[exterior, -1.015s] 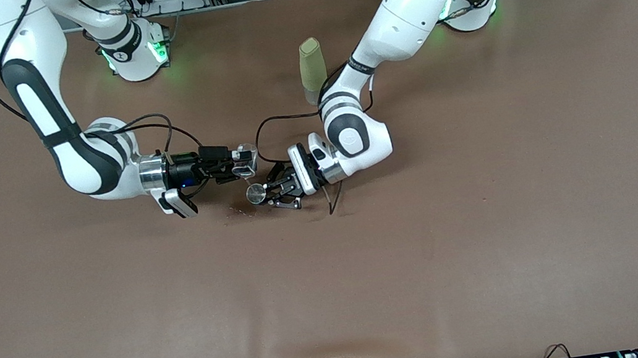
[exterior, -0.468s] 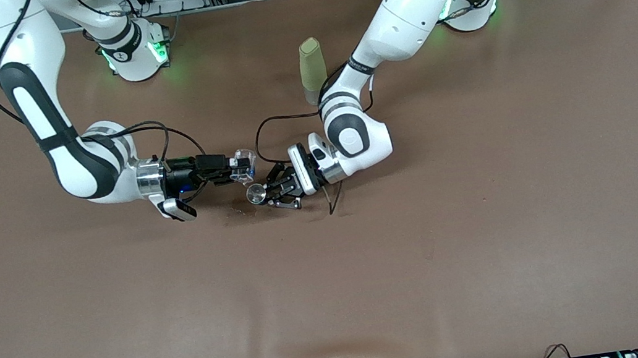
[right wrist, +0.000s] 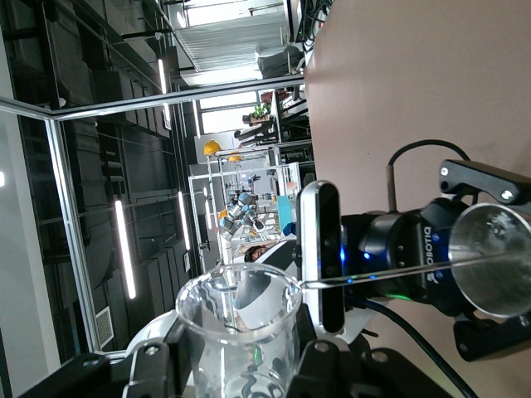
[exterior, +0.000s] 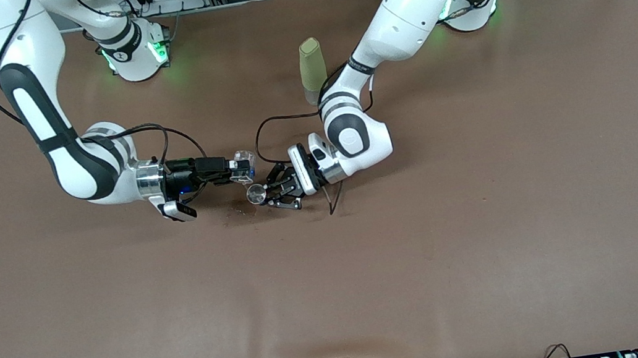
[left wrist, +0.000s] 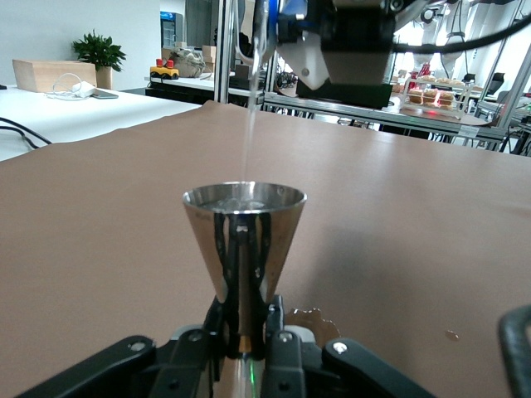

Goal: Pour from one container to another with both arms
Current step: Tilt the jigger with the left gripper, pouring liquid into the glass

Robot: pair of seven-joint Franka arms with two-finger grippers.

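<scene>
While you look from the front camera, you have a wide stretch of bare brown table [exterior: 373,296] nearer to it than the jigger [exterior: 255,194], with only a few wet spots [exterior: 234,214] on the cloth just beside the jigger. That jigger is shiny silver, hourglass-shaped and upright, its rim catching a thin stream. Your left gripper [exterior: 271,194] pinches its narrow waist, the wrist lying low and level. Just above the jigger, your right gripper [exterior: 235,171] is clamped on the clear cup [exterior: 245,163], tipped on its side, forearm level. Farther from the camera than the jigger stands an olive-green bottle [exterior: 312,66], well apart.
</scene>
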